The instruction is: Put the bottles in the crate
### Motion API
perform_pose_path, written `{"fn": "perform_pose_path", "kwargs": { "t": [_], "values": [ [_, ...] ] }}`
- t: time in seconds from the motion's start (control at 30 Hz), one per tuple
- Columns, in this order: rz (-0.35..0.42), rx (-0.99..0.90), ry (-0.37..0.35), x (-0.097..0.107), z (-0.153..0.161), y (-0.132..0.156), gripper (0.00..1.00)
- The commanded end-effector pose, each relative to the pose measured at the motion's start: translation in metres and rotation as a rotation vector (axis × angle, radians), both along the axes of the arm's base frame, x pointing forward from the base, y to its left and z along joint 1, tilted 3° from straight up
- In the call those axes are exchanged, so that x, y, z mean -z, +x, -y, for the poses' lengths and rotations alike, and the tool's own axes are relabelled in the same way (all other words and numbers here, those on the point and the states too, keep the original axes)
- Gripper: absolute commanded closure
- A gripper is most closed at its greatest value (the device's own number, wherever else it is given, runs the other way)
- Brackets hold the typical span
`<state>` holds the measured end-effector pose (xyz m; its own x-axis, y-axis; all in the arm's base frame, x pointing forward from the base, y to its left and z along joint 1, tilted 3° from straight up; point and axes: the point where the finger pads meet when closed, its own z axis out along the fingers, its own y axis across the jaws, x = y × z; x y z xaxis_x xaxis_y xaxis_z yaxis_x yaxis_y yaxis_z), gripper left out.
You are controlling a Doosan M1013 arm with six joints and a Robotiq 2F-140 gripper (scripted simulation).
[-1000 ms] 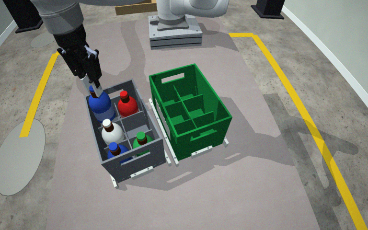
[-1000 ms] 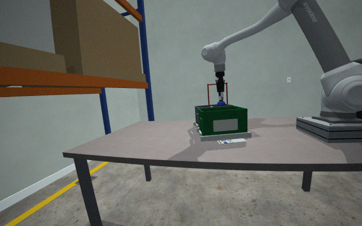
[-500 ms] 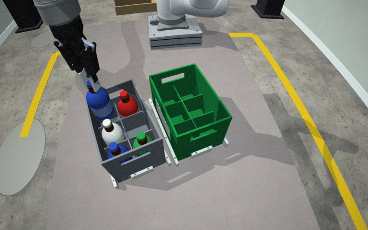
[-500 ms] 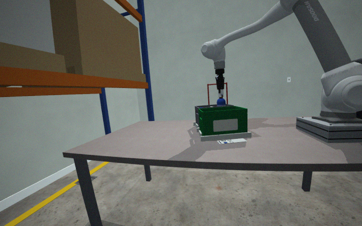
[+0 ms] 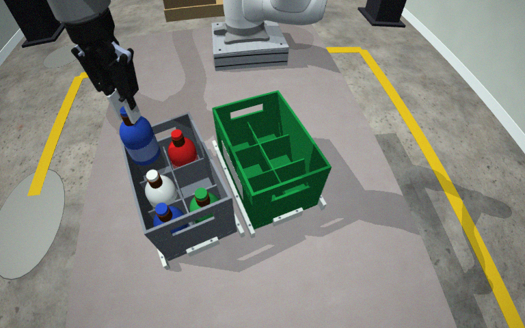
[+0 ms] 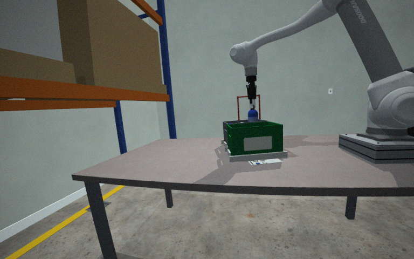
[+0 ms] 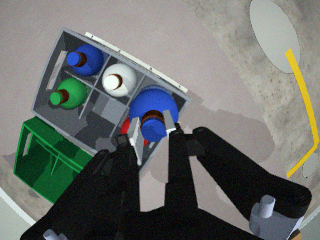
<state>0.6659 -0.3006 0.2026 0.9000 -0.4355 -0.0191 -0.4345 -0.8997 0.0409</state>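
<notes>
Blue bottle [image 5: 139, 139] [image 6: 252, 115] [image 7: 152, 106]: neck clamped between the fingers of the gripper [image 5: 123, 106] [image 6: 252, 105] [image 7: 153, 124], raised partly above the grey crate [image 5: 189, 227] [image 6: 225, 133] [image 7: 47, 65] | red, white, green and another blue bottle: stood in that crate (separate compartments) | green crate [image 5: 290, 205] [image 6: 235, 137] [image 7: 25, 155]: alongside, held no bottles

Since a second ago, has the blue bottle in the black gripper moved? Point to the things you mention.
Yes: the blue bottle [image 5: 139, 139] [image 6: 252, 114] [image 7: 154, 102] has risen against the green crate's rim [image 6: 254, 124].
</notes>
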Motion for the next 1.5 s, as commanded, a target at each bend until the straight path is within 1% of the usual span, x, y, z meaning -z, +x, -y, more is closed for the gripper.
{"fn": "perform_pose_path", "kwargs": {
  "t": [0.0, 1.03, 1.2, 1.47],
  "values": [
    [0.0, 0.0, 0.0, -0.004, 0.0, 0.0, 1.0],
    [0.0, 0.0, 0.0, -0.052, -0.001, 0.002, 1.0],
    [0.0, 0.0, 0.0, -0.056, -0.002, 0.002, 1.0],
    [0.0, 0.0, 0.0, -0.056, -0.002, 0.002, 1.0]
  ]
}}
